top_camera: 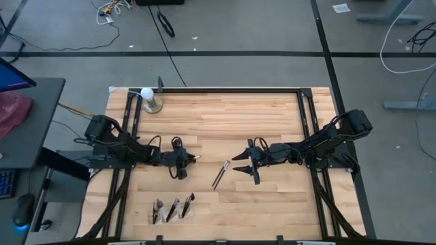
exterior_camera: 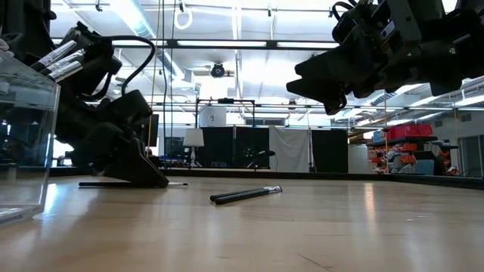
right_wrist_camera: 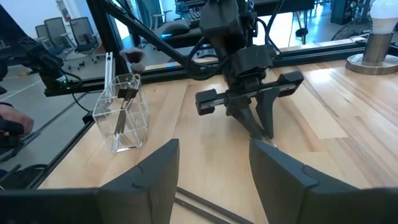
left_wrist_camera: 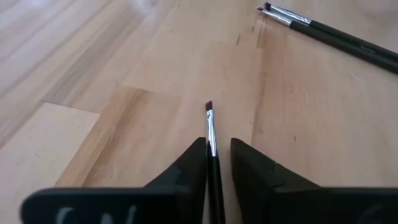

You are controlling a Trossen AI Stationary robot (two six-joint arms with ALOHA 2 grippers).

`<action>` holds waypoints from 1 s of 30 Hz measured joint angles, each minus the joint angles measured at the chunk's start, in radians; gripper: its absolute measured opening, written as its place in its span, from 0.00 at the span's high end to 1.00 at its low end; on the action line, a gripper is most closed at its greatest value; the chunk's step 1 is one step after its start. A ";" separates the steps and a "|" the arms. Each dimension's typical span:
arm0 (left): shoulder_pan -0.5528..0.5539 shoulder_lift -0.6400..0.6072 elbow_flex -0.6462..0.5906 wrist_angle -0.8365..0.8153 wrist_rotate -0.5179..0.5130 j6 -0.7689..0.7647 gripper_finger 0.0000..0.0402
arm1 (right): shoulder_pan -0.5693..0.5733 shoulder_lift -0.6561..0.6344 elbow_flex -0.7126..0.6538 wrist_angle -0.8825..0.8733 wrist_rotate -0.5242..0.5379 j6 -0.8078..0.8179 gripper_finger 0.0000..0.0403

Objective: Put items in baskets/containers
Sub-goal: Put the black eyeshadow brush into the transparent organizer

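Note:
A thin dark brush [left_wrist_camera: 212,140] lies on the wood, its small bristle tip [left_wrist_camera: 209,107] pointing away from my left gripper [left_wrist_camera: 217,163]. That gripper is tipped down at the table [top_camera: 187,161], one finger close on each side of the handle with a narrow gap. Two more brushes [top_camera: 221,174] lie side by side mid-table. My right gripper [top_camera: 238,165] hangs open above the table, just right of them. A clear organizer [top_camera: 170,209] near the front edge holds several brushes upright. My left gripper straddles the brush handle [left_wrist_camera: 214,177], its fingers slanting down along it. One finger [left_wrist_camera: 189,171] is right against the handle. Wood shows between the handle and the other finger [left_wrist_camera: 252,171]. I cannot tell whether either finger touches the brush, which lies flat on the table.
A white ball on a metal stand [top_camera: 148,99] stands at the table's far left corner. Black frame rails [top_camera: 231,89] run along the table's far edge and sides. Bare wood lies between the two arms and the far rail.

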 joint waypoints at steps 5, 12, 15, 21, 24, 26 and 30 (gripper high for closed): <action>0.003 0.000 -0.016 0.004 0.031 -0.001 0.92 | 0.000 0.000 0.000 0.000 0.000 0.001 0.51; 0.003 0.003 -0.035 0.037 0.047 -0.038 0.96 | 0.001 0.000 0.000 0.000 -0.012 0.015 0.51; 0.003 0.010 -0.044 0.091 0.056 -0.034 0.97 | 0.001 0.000 0.000 0.000 -0.033 0.023 0.51; 0.012 0.017 -0.044 0.211 0.110 -0.018 0.97 | 0.001 0.000 0.000 -0.005 -0.047 0.026 0.51; 0.018 0.017 -0.014 0.225 0.134 0.003 0.97 | 0.001 0.000 0.000 -0.035 -0.046 0.026 0.51; 0.021 0.016 0.017 0.231 0.149 0.027 0.97 | 0.002 0.000 0.000 -0.056 -0.038 0.026 0.51; 0.023 0.014 0.088 0.235 0.141 0.061 0.97 | 0.007 0.000 0.000 -0.112 0.006 0.017 0.51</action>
